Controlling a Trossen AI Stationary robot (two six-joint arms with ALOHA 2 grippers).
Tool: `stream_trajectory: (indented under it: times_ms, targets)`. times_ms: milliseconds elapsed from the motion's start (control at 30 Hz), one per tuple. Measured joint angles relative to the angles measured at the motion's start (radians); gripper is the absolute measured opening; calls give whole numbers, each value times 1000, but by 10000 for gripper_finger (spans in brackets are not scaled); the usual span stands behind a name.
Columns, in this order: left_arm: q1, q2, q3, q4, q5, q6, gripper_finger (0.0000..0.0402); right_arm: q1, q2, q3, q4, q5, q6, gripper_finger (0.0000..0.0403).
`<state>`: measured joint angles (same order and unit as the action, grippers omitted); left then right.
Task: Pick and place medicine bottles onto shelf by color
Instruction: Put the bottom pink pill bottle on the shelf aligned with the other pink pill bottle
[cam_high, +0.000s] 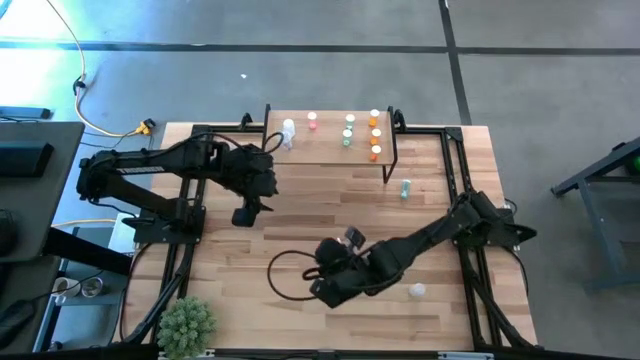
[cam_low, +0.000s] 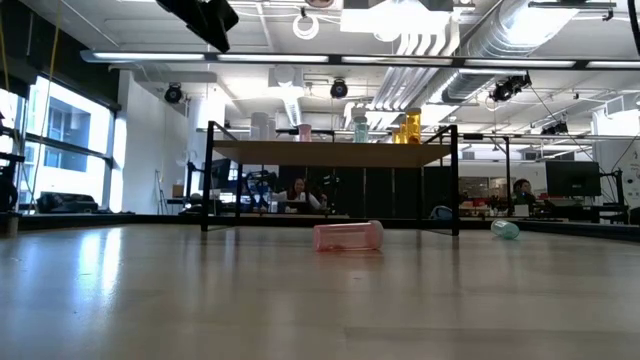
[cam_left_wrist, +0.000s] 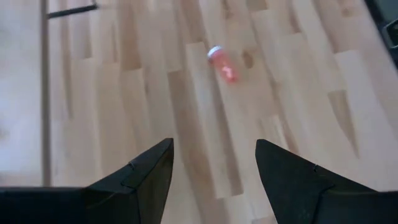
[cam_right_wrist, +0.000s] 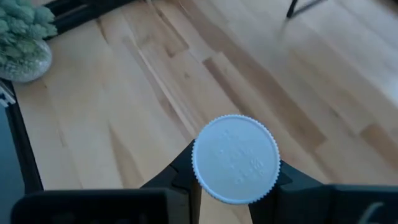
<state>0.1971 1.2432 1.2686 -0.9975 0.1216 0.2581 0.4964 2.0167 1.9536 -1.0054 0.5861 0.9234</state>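
Overhead, low and wrist views of a wooden table (cam_high: 230, 250) carrying a small light-wood shelf (cam_high: 325, 148) on thin black legs at the middle of its far edge.

Left gripper (cam_high: 243, 214): raised above the table's left half, just in front of the shelf's left end. Its fingers (cam_left_wrist: 146, 177) stand wide apart and hold nothing; the left wrist view looks between them down on bare planks and on a pink bottle (cam_left_wrist: 222, 63) lying on its side.

Right gripper (cam_high: 322, 290): raised over the table's near middle. Its fingers are closed on a bottle whose round, ribbed white cap (cam_right_wrist: 236, 158) fills the gap between them in the right wrist view; the colour of the body behind the cap cannot be told.

Bottles on the shelf, standing upright: white bottles (cam_high: 288, 132) at the left end, a pink one (cam_high: 312, 120) next to them, green ones (cam_high: 349, 130) right of centre, and orange ones (cam_high: 375, 135) at the right end.

Bottles off the shelf: a green bottle (cam_high: 405, 188) lies on the table just in front of the shelf's right end; a white one (cam_high: 416, 291) lies towards the table's near right corner. In the low view the pink bottle (cam_low: 347, 236) lies on its side in front of the shelf, and the green one (cam_low: 505, 229) farther right.

A green spiky plant (cam_high: 186, 322) stands at the near left corner of the table.
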Motion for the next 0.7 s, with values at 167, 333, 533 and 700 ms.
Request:
stream_trajectory:
  times_ms: [167,333,533,700]
  targets:
    - [25,-61,0,-22,-48,0,216,-33,0,60,-14,0,-126,74]
    - [61,-128,0,-26,-58,-12,216,-77,0,135,-62,0,-244,74]
    - [78,-202,0,-27,-57,-25,216,-161,0,254,-90,-58,-455,74]
    - [78,-244,0,-6,-55,-74,216,-260,0,360,-94,-231,-645,74]
